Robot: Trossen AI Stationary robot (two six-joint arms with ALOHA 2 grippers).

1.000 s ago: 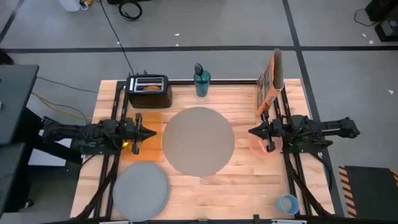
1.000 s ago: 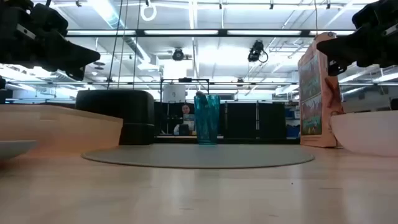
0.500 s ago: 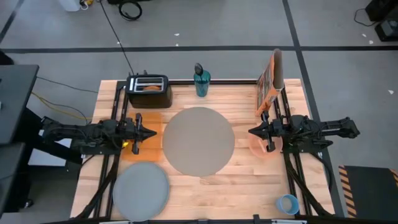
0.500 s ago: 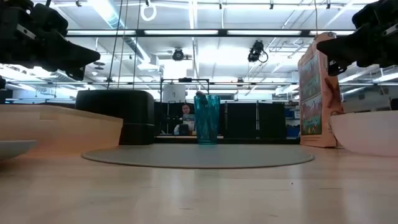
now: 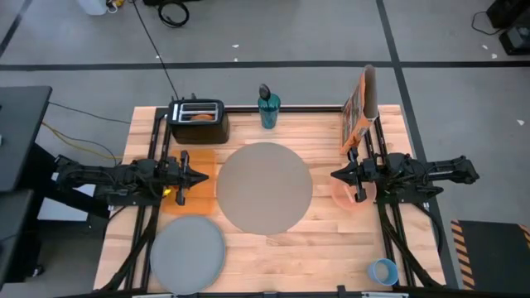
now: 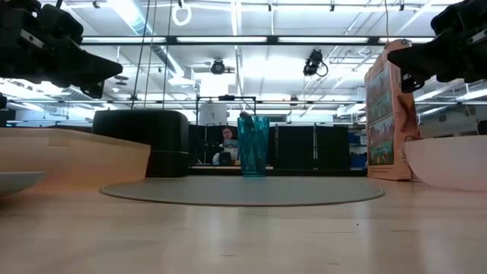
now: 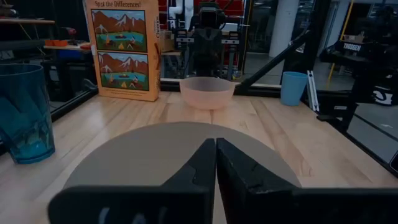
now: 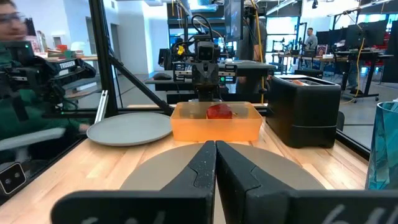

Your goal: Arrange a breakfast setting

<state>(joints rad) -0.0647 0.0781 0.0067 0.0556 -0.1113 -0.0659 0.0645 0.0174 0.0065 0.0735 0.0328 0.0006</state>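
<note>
The large round grey mat (image 5: pixel 264 187) lies flat at the table's middle. The smaller grey plate (image 5: pixel 188 253) lies at the near left. The pink bowl (image 5: pixel 351 192) stands at the right, under my right arm. The orange cereal box (image 5: pixel 361 103) stands upright at the far right. The light-blue cup (image 5: pixel 383 271) stands at the near right. The red apple (image 8: pixel 219 111) lies in an orange bin (image 5: pixel 189 190) at the left. My left gripper (image 5: pixel 207 176) is shut and empty above the bin. My right gripper (image 5: pixel 333 175) is shut and empty above the pink bowl. The spoon stands in the teal tumbler.
A black toaster (image 5: pixel 199 119) with a bagel in its slot stands at the far left. A teal tumbler (image 5: pixel 268 108) stands at the far middle. A person in green (image 8: pixel 28 93) shows beyond the table's near side.
</note>
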